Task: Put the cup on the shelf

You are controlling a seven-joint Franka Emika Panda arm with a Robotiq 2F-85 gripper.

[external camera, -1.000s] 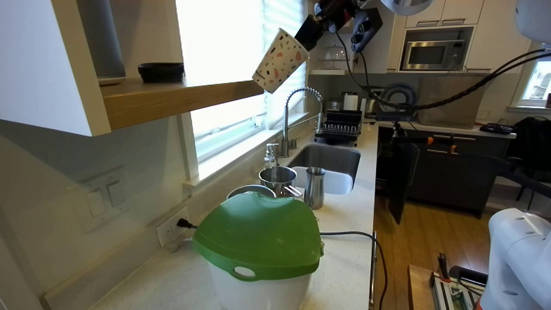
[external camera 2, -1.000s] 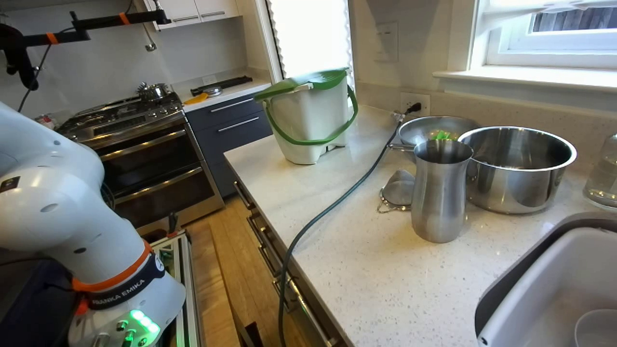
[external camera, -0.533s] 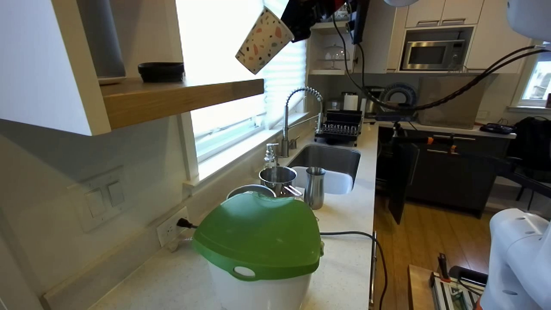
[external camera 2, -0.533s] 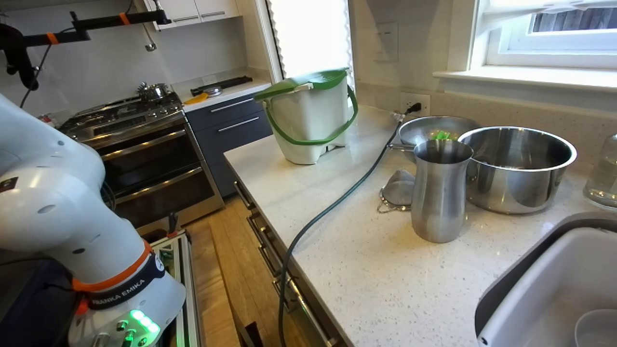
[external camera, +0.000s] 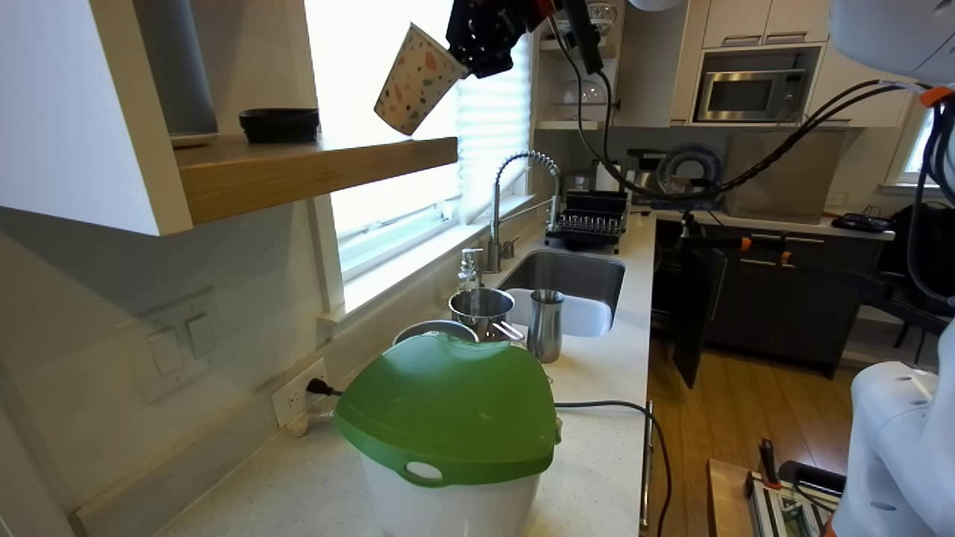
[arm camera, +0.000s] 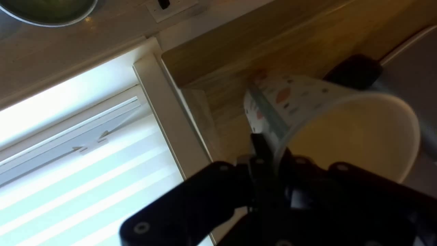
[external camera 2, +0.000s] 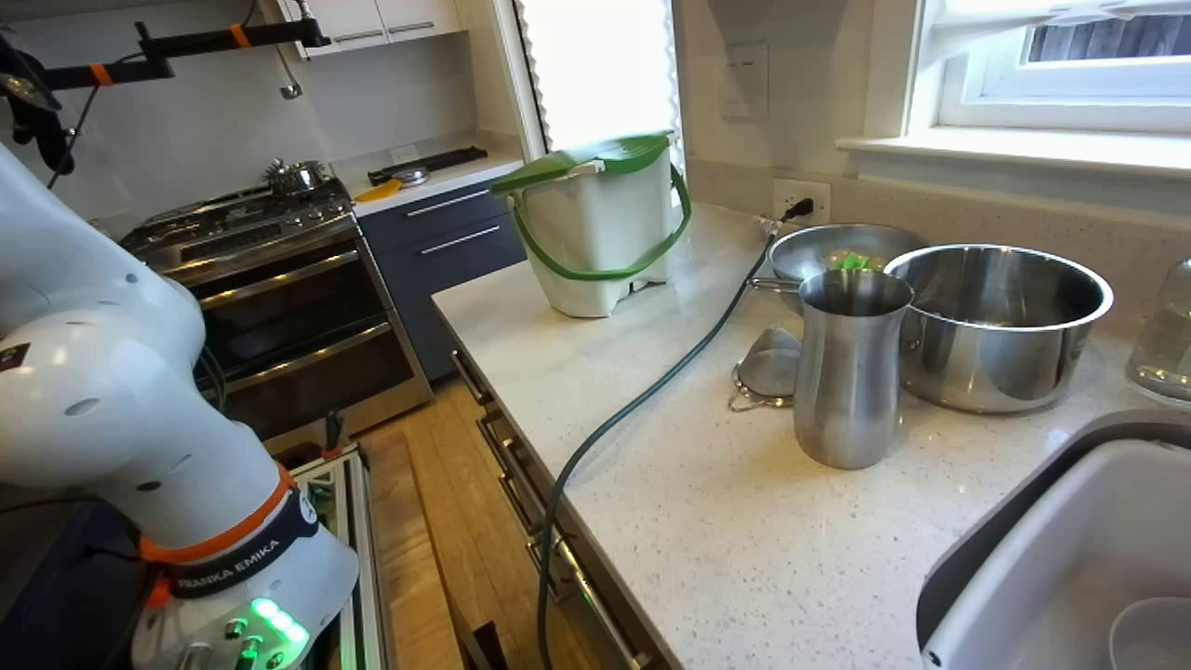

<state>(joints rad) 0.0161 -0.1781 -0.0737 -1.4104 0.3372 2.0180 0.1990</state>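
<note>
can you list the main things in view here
Long countertop: one, white, in both exterior views
Thick wooden shelf: one, light brown, above countertop
Tapered paper-like cup: one, speckled beige, tilted midair
Shallow round dish: one, black, on shelf
Lidded plastic bin: one, white and green, on countertop
Tall metal canister, open metal pot, wide metal vessel: one each, silver, on countertop
Jointed robot arm: one, white, beside countertop
Fingered gripper: one, black, holding cup near rim

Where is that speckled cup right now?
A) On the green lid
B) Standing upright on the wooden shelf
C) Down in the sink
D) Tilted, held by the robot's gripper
D: in an exterior view the cup leans at a slant, and the wrist view shows the gripper pinching its wall at the rim.
</note>
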